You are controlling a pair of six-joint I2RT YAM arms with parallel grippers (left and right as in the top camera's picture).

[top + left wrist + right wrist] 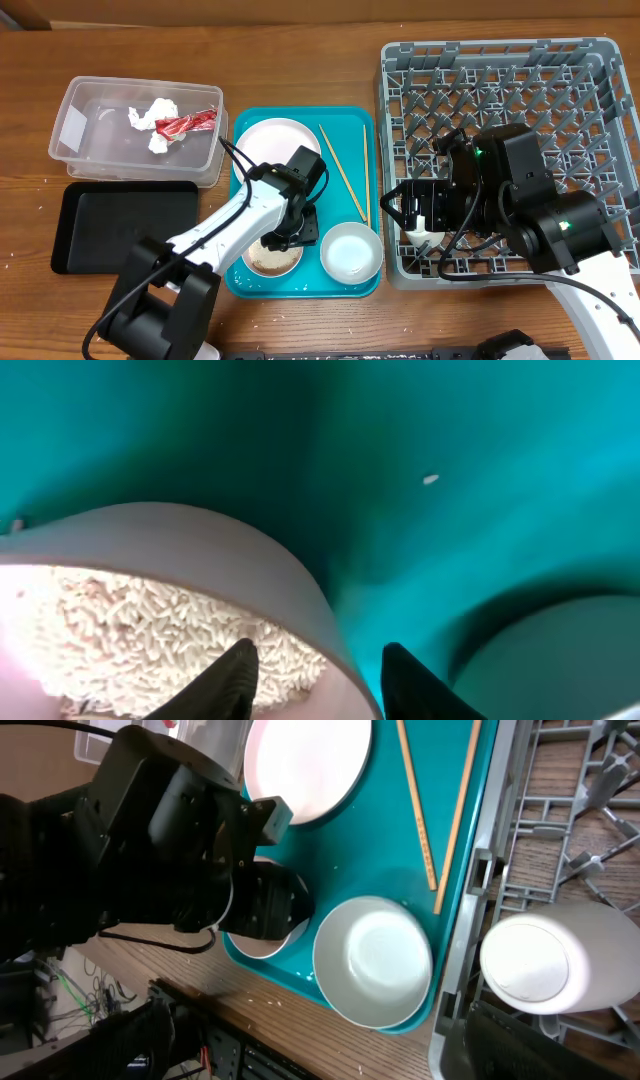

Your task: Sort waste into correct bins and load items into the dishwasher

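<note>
Left gripper [318,665] spread astride the rice dish's [200,540] rim, near the table's front edge. Pinch too shallow and it tips, spilling rice [130,630] across the teal tray [500,460].

Black-and-white arms
Left arm [225,228]: white links, black joints, thin cable; right arm [530,200]: black housings, green lights.

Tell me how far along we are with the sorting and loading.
Done: red wrapper and tissue lie in the clear tub. In hand: right tool hovers open and empty above the grey rack; left tool straddles the rim of the rice dish. Left: rice, large plate, bowl and chopsticks, all on the teal tray.
</note>
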